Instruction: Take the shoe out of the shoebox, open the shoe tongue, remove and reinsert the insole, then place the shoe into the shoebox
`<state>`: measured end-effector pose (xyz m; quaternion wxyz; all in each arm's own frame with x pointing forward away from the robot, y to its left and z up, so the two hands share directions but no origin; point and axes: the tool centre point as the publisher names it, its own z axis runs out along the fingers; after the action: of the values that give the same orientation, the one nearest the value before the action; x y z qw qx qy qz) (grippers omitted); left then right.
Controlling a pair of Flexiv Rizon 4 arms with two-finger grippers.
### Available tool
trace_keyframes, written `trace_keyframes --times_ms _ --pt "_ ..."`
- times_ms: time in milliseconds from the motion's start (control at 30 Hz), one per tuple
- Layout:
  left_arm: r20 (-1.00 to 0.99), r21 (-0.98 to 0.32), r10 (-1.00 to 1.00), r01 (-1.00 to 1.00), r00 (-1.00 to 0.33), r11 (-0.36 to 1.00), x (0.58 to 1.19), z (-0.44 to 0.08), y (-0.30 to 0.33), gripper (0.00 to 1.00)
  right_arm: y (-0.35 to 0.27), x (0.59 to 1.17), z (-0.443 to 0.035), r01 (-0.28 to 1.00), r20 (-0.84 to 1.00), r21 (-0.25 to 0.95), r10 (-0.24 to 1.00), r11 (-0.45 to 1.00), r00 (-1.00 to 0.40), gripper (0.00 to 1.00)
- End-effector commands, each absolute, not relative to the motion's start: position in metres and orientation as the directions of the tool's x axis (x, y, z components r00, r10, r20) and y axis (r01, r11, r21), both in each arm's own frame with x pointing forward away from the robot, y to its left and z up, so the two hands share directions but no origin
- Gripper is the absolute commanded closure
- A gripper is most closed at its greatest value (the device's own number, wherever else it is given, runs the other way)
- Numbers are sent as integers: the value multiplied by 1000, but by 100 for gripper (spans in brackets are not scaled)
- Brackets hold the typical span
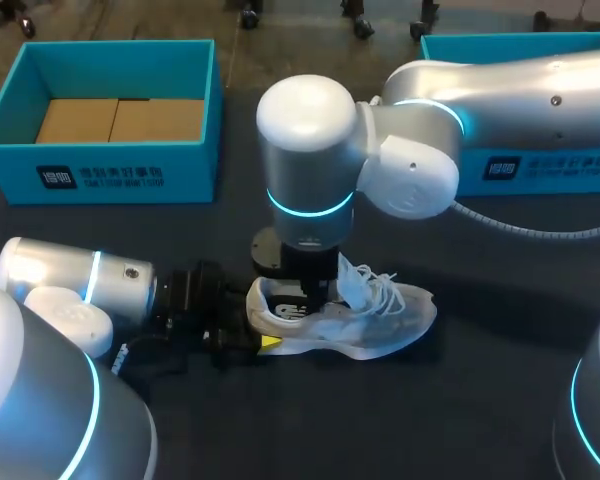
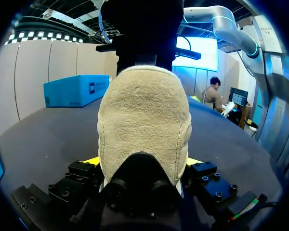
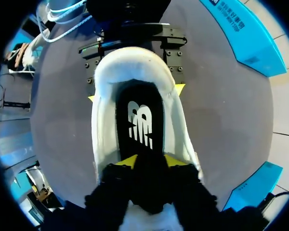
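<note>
A white shoe (image 1: 385,318) with loose laces lies on the dark table, toe pointing right. My left gripper (image 1: 264,328) comes in low from the left, its yellow fingertips (image 3: 179,88) pressed against both sides of the heel (image 2: 144,120). My right gripper (image 1: 315,293) points straight down into the shoe's opening. In the right wrist view its yellow tips (image 3: 128,161) stand a little apart over the black insole (image 3: 139,120), which lies flat inside the shoe (image 3: 103,125). An open teal shoebox (image 1: 100,168) with a brown cardboard bottom stands at the back left.
A second teal box (image 1: 540,170) sits at the back right, partly behind my right arm. A grey cable (image 1: 520,228) hangs from that arm above the table. Bare dark tabletop (image 1: 460,400) lies in front of the shoe.
</note>
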<state>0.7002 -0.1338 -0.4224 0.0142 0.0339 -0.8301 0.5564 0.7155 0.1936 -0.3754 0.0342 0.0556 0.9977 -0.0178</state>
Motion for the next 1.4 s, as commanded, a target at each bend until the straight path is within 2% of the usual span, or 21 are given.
trace_keyframes --times_ms 33,233,533,633,733,767,1200,1400 --pt "61 -922 -43 -73 -997 380 699 -424 -133 100 195 717 -379 107 -79 -28 105 994 -991 52" --pt "61 -922 -43 -73 -997 380 699 -424 -133 100 201 724 -389 88 -86 -6 87 996 -993 49" --pt "61 -922 -43 -73 -997 380 699 -424 -133 100 209 723 -409 58 -34 22 58 998 -998 53" --pt "61 -922 -43 -73 -997 380 699 -424 -133 100 208 715 -415 67 -10 29 67 997 -998 64" --pt "61 -922 -43 -73 -997 380 699 -424 -133 100 207 706 -418 81 9 31 81 996 -997 95" --pt "61 -922 -43 -73 -997 380 699 -424 -133 100 207 703 -418 89 14 31 88 996 -996 100" --pt "61 -922 -43 -73 -997 380 699 -424 -133 100 185 690 -379 175 -15 13 175 985 -984 100" --pt "61 -922 -43 -73 -997 380 699 -424 -133 100 181 694 -357 192 -47 47 194 980 -980 100"
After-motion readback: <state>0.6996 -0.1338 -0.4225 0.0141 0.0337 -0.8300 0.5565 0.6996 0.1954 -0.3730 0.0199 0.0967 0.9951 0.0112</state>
